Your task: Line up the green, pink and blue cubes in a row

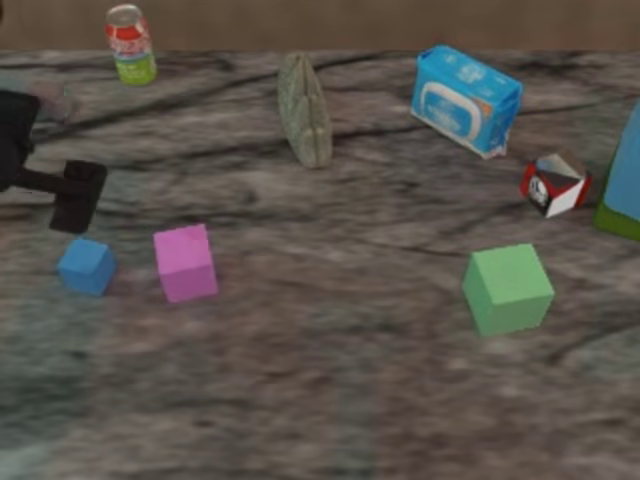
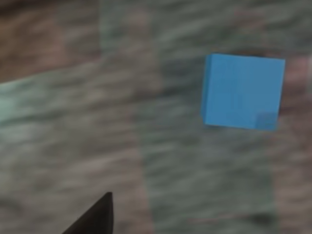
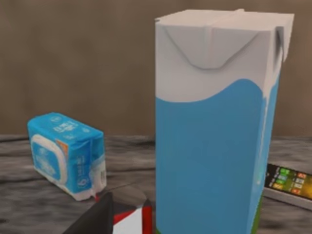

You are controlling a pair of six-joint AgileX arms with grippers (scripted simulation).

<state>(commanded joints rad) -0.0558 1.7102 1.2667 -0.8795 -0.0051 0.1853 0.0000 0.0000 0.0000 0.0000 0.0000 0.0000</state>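
Marbled table (image 1: 330, 390): left pincer (image 1: 76, 210) near blue cube (image 1: 86, 266), grip unclear; carton (image 3: 214, 131) fills right wrist view.

The table holds three plain cubes: one blue cube (image 1: 86, 266), one pink cube (image 1: 185, 262) and one green cube (image 1: 508, 289). There is also one soda can (image 1: 131, 44), one grey-green pouch (image 1: 305, 109), one blue-and-white packet (image 1: 466, 100), one small red, white and black box (image 1: 554, 185) and one blue-and-white carton (image 3: 214, 131).

Green cube (image 1: 508, 289), pink cube (image 1: 185, 262), blue cube (image 1: 86, 266): matt, smooth. Table (image 1: 330, 380): veined stone finish. Packet (image 1: 465, 100): glossy plastic film.
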